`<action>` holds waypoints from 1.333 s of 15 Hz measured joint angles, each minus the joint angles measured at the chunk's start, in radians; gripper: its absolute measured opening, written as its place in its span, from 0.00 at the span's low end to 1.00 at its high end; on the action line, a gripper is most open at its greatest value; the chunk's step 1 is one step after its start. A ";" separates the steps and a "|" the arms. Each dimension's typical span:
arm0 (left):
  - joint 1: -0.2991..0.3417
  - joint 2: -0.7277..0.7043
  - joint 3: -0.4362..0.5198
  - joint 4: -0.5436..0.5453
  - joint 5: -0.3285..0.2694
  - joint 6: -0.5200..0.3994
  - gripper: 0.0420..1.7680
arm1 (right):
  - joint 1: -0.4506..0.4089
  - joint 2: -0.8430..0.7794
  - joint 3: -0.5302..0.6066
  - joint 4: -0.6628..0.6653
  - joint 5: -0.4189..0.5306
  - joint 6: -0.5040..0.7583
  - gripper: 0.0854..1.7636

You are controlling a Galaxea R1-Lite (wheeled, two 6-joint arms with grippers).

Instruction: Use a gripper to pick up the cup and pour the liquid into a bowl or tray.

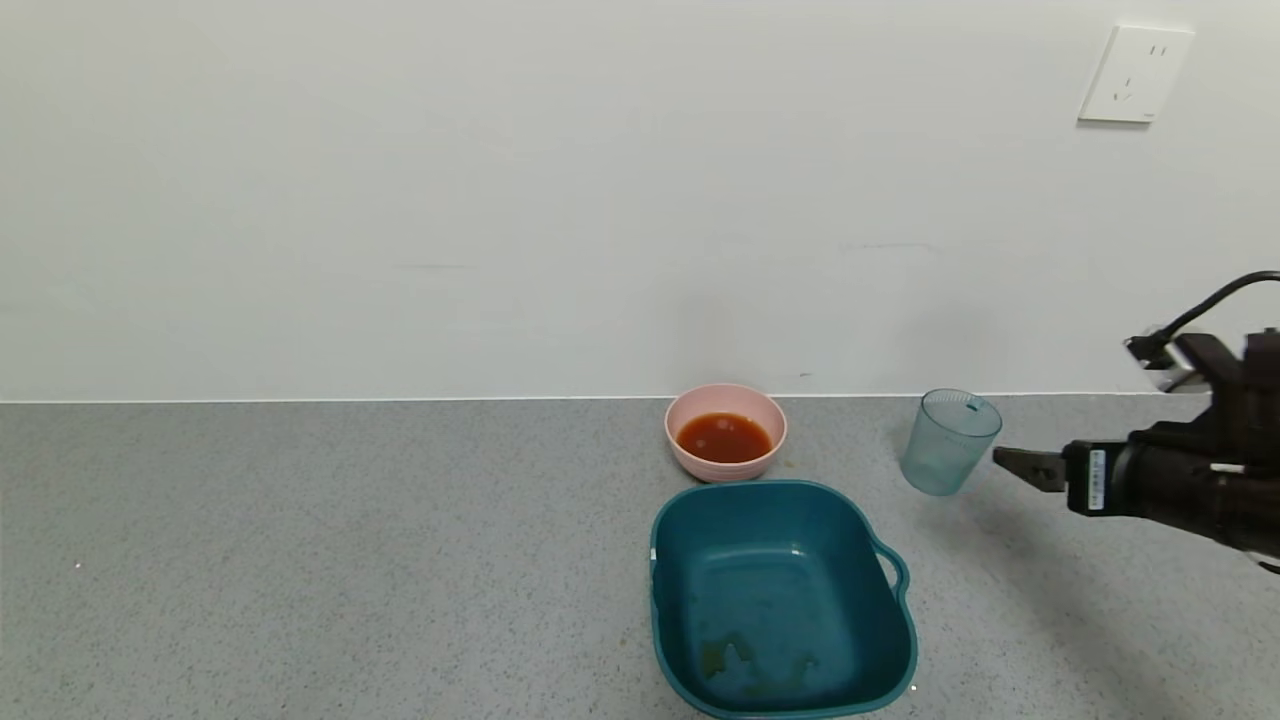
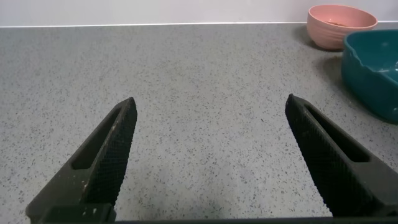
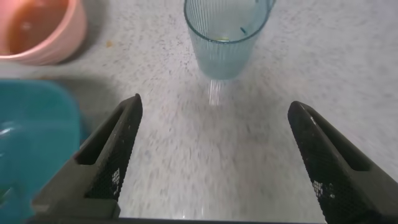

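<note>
Grey bench under you: your right pincer gapes wide, holding nothing, with the cup upright just ahead. Left of it sits the bowl holding red liquid. Your left pincer hangs open too.

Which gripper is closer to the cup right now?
Right. The right gripper sits just beside the cup, jaws open toward it, not touching. The left gripper is out of the head view, far off over bare counter.

Kitchen-like counter, grey speckled worktop, plain white wall, wall socket
</note>
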 joint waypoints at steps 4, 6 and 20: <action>0.000 0.000 0.000 0.000 0.000 0.000 0.97 | 0.001 -0.360 0.051 0.209 -0.021 -0.005 0.96; 0.000 0.000 0.000 0.000 0.000 0.000 0.97 | -0.001 -0.554 0.060 0.335 -0.087 -0.017 0.96; 0.000 0.000 0.000 0.000 0.000 0.000 0.97 | -0.111 -1.358 0.267 0.531 -0.006 -0.078 0.96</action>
